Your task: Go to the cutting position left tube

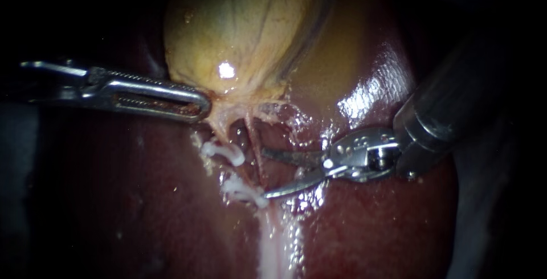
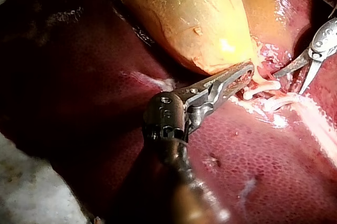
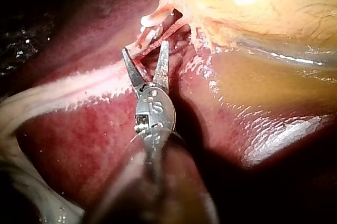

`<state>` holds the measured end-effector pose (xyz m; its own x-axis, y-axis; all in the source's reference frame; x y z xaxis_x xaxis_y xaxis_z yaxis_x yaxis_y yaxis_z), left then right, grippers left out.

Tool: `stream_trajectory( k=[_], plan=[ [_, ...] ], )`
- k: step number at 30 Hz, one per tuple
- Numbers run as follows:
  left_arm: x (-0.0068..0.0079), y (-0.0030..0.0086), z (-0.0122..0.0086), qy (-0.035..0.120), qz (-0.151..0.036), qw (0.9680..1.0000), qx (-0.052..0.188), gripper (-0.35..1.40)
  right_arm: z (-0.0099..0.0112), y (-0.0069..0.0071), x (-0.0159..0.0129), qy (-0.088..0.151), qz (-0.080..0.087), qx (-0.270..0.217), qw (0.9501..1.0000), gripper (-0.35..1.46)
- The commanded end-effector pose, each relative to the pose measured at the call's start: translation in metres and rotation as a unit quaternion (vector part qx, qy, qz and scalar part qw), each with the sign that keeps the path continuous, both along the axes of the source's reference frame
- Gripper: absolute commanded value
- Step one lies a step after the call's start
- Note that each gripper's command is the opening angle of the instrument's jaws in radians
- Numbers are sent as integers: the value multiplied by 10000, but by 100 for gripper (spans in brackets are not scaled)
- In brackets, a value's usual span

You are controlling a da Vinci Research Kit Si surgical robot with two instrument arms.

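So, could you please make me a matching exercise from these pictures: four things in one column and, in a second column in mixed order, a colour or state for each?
Things:
1 gallbladder
2 liver
3 clips
4 right instrument

Colour or state:
A dark red and glossy
B jaws open
C white
D yellowish

Pairs: 1-D, 2-A, 3-C, 4-B.
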<state>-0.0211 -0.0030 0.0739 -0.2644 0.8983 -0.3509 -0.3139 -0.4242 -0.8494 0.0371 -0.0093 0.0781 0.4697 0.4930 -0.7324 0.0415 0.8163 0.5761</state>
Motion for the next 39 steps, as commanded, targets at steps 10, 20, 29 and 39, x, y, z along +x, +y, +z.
stream_trajectory(
  k=[10,20,29,39],
  plan=[
    [0,0,0,-1,0,10000,0,-35,-5,-4,6,7,-9,2,10000,143],
    [0,0,-1,1,-2,10000,0,-35,-1,-10,16,34,-43,6,10000,143],
    [-1,0,-1,1,-3,10000,0,-35,11,-18,36,7,-80,48,10000,143],
    [-1,0,-1,2,-5,10000,0,-35,12,-16,51,-11,-70,121,9999,143]
  ],
)
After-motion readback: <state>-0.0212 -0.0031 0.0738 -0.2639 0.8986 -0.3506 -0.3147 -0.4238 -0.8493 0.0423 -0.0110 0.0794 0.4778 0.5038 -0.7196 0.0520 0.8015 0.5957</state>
